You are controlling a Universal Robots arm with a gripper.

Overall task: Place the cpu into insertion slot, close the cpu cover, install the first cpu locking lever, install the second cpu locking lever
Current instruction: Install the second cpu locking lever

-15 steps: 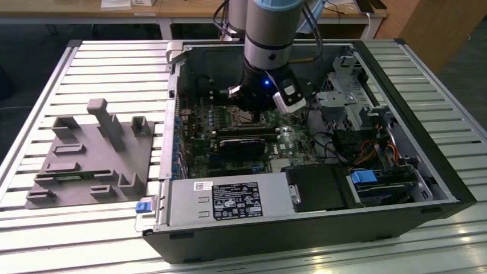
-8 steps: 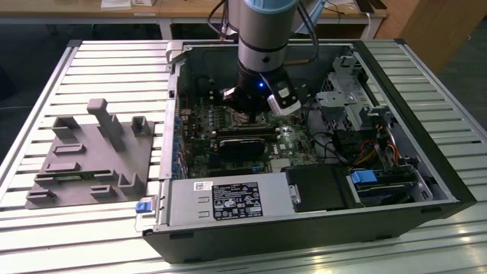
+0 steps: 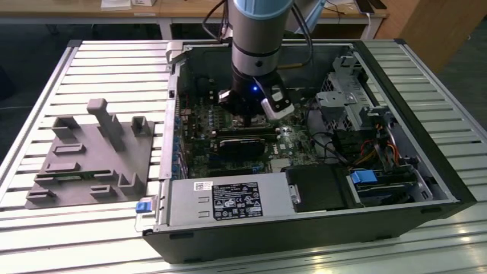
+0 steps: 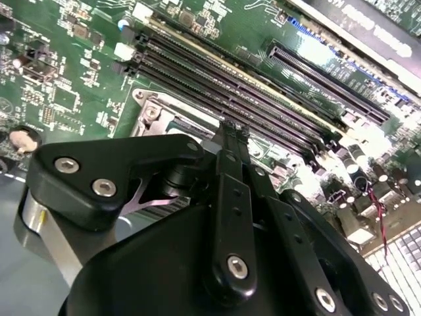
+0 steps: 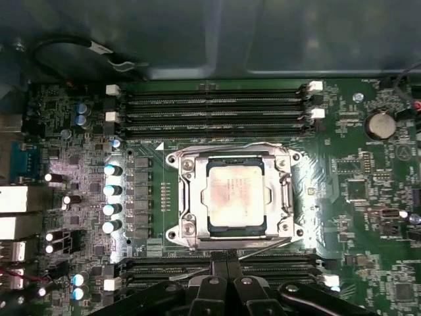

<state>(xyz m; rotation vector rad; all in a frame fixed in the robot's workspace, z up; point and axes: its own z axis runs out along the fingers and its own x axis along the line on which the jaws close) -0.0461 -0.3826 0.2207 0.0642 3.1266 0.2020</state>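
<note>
1. Black claw [image 5: 227, 262] linkages crowd the front of both wrist views. Its fingers are drawn together with nothing visible between them, tips [image 4: 233, 128] just beside one edge of the square silver-rimmed insertion slot [image 5: 287, 158].
2. The flat silver-grey square cpu [image 5: 237, 196] already lies in that slot. The thin silver windowed cpu cover [image 5: 186, 197] lies flat around it.
3. So the work seems to stand at the locking levers. A thin wire lever [image 5: 231, 144] runs along the slot's opposite edge; I cannot tell whether it is latched.
4. Judged from this, the lever step calls for a firm, narrow push without scraping the green circuit board [image 5: 368, 197].
5. The open black computer case [image 3: 304, 240] lies on a slatted metal table [image 3: 99, 63], with a grey moulded fixture [image 3: 91, 154] on the exterior view's left.
6. Far behind stand a wooden desk [image 3: 190, 8] and a wooden cabinet [image 3: 434, 23].
</note>
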